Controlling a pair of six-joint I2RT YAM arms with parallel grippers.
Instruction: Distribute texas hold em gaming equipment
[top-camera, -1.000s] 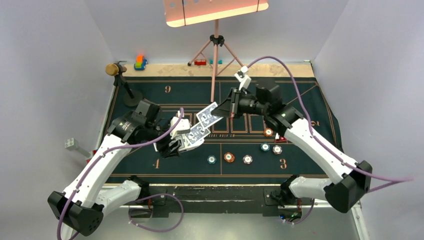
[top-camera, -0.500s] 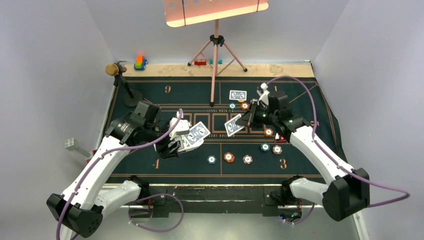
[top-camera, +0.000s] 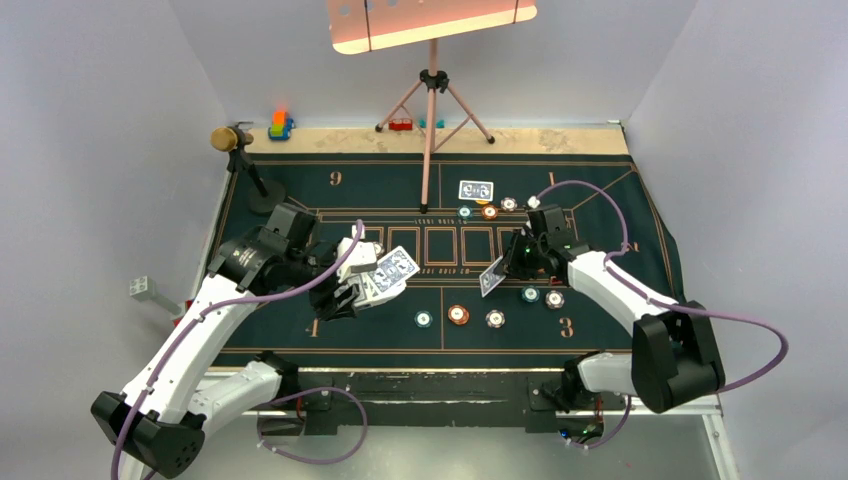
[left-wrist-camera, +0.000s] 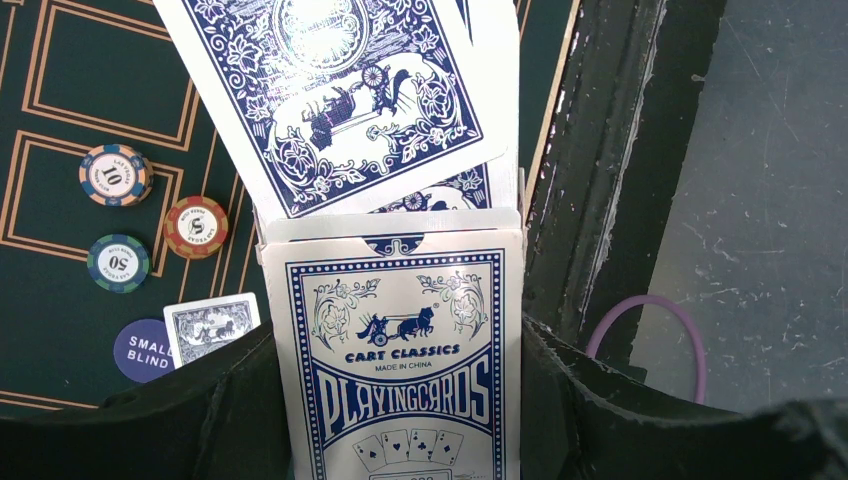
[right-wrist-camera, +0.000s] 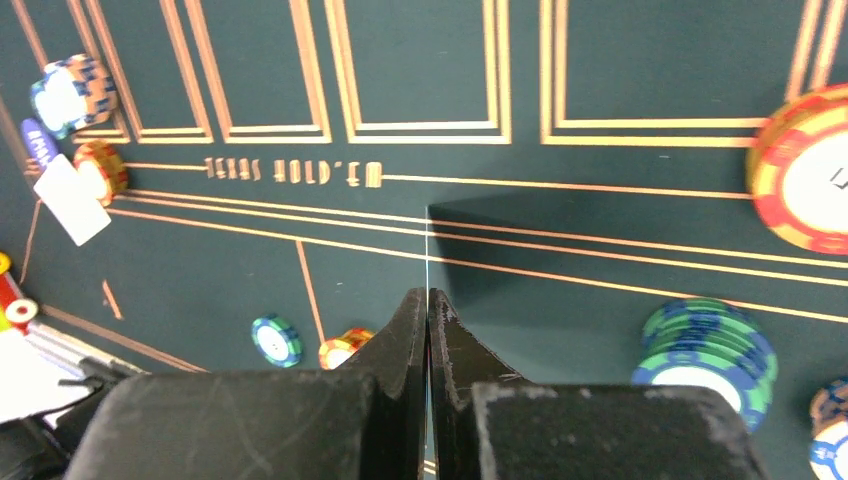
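One card is held edge-on in the closed right gripper, projecting ahead of its tips low over the tabletop, left of two chips, while the card box is clamped in the left gripper, well apart.

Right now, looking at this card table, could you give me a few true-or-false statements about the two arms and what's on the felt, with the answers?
1. The right gripper pinches a single playing card. True.
2. The left gripper is empty. False: it is shut on a box of playing cards, with blue-backed cards sticking out of it.
3. One blue-backed card lies flat on the far part of the green felt. True.
4. The microphone lies in the middle of the felt. False: it stands at the far left corner.
5. Poker chips lie on the felt. True.
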